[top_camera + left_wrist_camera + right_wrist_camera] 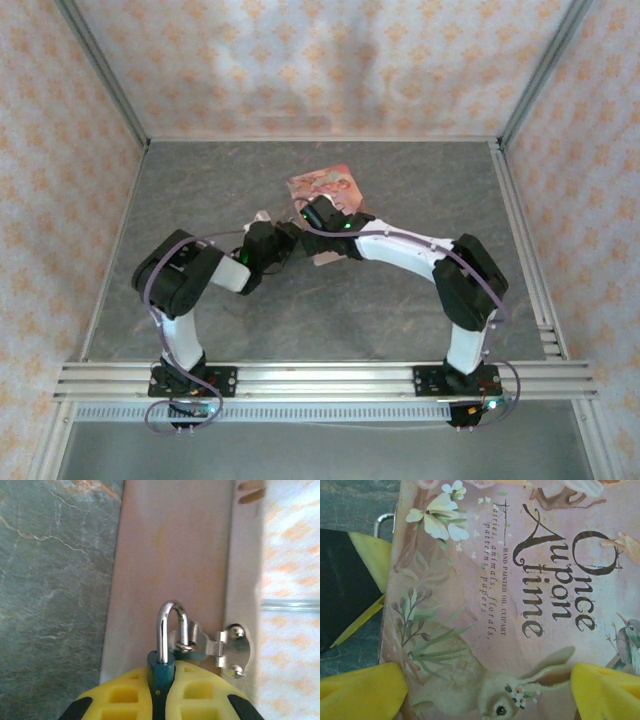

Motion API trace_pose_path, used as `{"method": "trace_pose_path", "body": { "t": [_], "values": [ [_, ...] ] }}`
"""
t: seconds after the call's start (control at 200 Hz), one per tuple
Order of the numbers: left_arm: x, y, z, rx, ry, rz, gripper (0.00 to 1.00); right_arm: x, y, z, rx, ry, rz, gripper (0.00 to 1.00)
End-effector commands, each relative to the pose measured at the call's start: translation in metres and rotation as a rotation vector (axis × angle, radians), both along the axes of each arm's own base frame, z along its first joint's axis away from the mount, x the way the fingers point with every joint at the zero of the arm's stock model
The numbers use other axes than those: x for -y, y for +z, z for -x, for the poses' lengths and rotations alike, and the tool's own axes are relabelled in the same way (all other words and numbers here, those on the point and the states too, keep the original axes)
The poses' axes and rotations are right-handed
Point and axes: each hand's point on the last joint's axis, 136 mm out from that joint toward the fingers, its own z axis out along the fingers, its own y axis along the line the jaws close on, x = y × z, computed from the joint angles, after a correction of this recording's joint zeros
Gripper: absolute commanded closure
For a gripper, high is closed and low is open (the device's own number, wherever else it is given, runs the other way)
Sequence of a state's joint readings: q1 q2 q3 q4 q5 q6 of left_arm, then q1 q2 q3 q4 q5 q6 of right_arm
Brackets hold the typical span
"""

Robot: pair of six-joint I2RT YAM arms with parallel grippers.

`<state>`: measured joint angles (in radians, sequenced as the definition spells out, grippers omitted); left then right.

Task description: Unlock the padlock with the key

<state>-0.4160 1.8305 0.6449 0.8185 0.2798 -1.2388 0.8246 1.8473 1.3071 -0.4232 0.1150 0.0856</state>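
Note:
The padlock has a blue body and a silvery shackle that passes through the staple of a metal hasp on the side of the pink floral box. My left gripper is shut on the padlock's body, with one yellow finger on each side. In the top view the left gripper sits at the box's left side. My right gripper is open, its yellow fingertips spread wide over the box lid. From above, the right gripper hangs over the box. The key is out of view.
The box lies mid-table on the grey marbled tabletop. Patterned walls enclose the left, back and right. A metal rail runs along the near edge. The left gripper's yellow finger shows beside the box's left edge in the right wrist view.

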Motion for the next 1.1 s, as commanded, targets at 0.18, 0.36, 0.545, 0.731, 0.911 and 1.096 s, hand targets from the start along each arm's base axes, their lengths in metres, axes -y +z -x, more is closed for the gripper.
{"method": "trace_pose_path", "body": {
  "t": [0.18, 0.36, 0.545, 0.731, 0.911, 1.096],
  "values": [
    [-0.001, 0.007, -0.003, -0.138, -0.217, -0.154, 1.0, 0.074, -0.128, 0.094, -0.489, 0.038, 0.337, 0.09],
    [0.005, -0.002, -0.006, -0.224, -0.279, -0.132, 1.0, 0.078, -0.129, 0.097, -0.495, 0.024, 0.328, 0.09],
    [-0.01, 0.003, 0.012, -0.295, -0.363, -0.311, 1.0, 0.079, -0.125, 0.092, -0.494, 0.01, 0.307, 0.1],
    [-0.022, 0.004, 0.024, -0.349, -0.42, -0.427, 1.0, 0.078, -0.125, 0.092, -0.498, 0.008, 0.299, 0.1],
    [-0.027, 0.001, 0.022, -0.338, -0.419, -0.428, 1.0, 0.08, -0.126, 0.093, -0.5, 0.006, 0.303, 0.1],
    [-0.036, 0.002, 0.015, -0.304, -0.389, -0.417, 1.0, 0.08, -0.128, 0.094, -0.51, 0.006, 0.307, 0.11]
  ]
}}
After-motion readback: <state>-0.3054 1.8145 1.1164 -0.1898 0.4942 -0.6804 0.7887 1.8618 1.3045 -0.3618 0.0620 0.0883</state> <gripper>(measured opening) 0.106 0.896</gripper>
